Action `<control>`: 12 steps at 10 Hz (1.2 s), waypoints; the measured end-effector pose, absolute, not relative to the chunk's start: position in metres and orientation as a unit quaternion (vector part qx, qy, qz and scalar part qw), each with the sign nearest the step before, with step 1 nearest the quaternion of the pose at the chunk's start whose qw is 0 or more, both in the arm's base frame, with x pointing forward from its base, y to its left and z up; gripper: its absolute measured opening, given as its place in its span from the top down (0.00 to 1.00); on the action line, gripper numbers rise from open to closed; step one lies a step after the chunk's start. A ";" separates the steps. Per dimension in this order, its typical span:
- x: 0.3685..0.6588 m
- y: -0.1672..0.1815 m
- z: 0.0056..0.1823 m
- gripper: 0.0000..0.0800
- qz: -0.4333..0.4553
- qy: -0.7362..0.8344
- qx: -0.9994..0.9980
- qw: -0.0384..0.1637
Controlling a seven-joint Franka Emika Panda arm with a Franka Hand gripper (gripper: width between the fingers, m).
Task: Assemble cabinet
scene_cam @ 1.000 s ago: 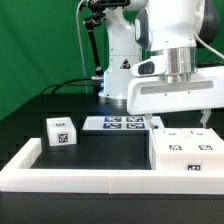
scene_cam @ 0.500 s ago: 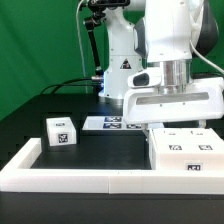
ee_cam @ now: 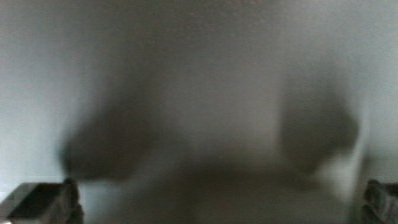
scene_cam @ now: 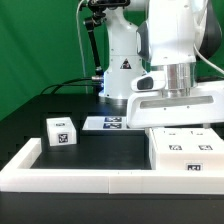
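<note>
The cabinet shell, a large white box with tag markers on top, lies at the exterior view's right. My gripper is at its back edge, its fingertips hidden by the hand and the shell. In the wrist view the gripper is open: the two dark fingers stand far apart at the picture's edges. A blurred white surface, very close, fills the space between them. A small white drawer block with a tag stands apart at the exterior view's left.
The marker board lies flat behind the gripper, near the arm's base. A long low white border rail runs along the front and up the exterior view's left side. A green screen stands behind.
The gripper has come down a little at the cabinet shell's back edge. The shell and the drawer block have not moved.
</note>
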State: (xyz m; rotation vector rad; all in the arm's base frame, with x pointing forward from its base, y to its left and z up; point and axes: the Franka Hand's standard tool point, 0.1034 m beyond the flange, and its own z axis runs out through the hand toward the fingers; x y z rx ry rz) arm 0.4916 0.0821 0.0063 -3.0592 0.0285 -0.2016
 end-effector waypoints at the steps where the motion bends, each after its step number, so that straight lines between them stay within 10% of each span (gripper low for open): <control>1: 0.493 0.081 0.006 0.00 -0.069 0.001 -0.997 0.037; 6: 0.496 0.088 0.006 0.17 -0.072 -0.002 -0.997 0.039; 9: 0.496 0.090 0.005 0.72 -0.072 -0.033 -0.996 0.035; 12: 0.495 0.090 0.005 0.97 -0.071 -0.034 -0.996 0.035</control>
